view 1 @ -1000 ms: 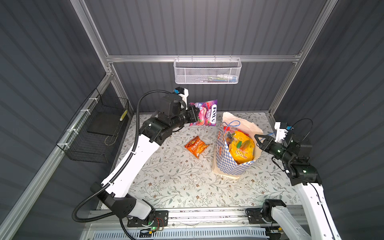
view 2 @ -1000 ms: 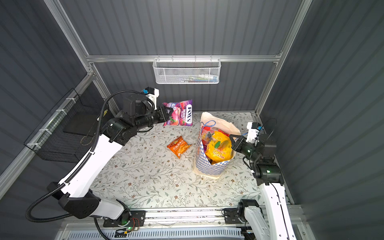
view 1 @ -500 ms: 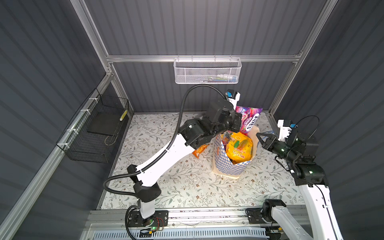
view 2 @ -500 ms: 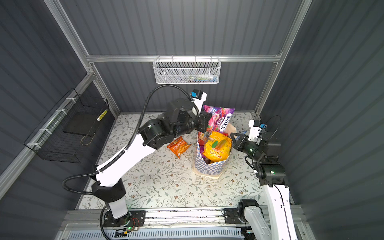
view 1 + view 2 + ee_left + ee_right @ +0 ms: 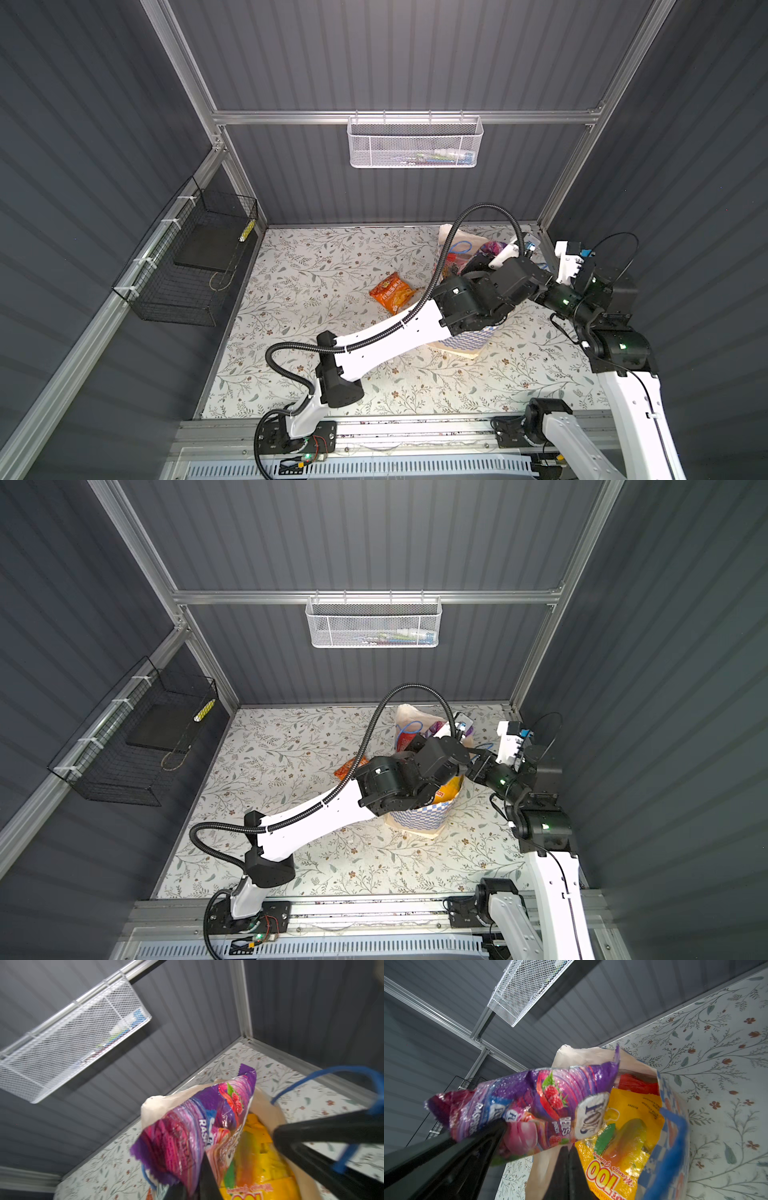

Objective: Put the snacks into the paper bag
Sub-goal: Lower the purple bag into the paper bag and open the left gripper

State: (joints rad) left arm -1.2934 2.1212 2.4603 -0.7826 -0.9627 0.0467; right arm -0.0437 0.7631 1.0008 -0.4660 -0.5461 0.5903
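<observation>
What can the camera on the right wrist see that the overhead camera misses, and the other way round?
Right wrist only: close detail, such as the raspberry picture on the purple packet and the mango picture on the yellow packet inside the paper bag. In a top view only: the orange packet lying on the table. Shared: the purple packet at the bag's mouth, the bag itself, and the white mesh basket on the back wall.

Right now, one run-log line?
left gripper: shut on purple packet over paper bag; right gripper: shut on bag rim; orange packet: on table
</observation>
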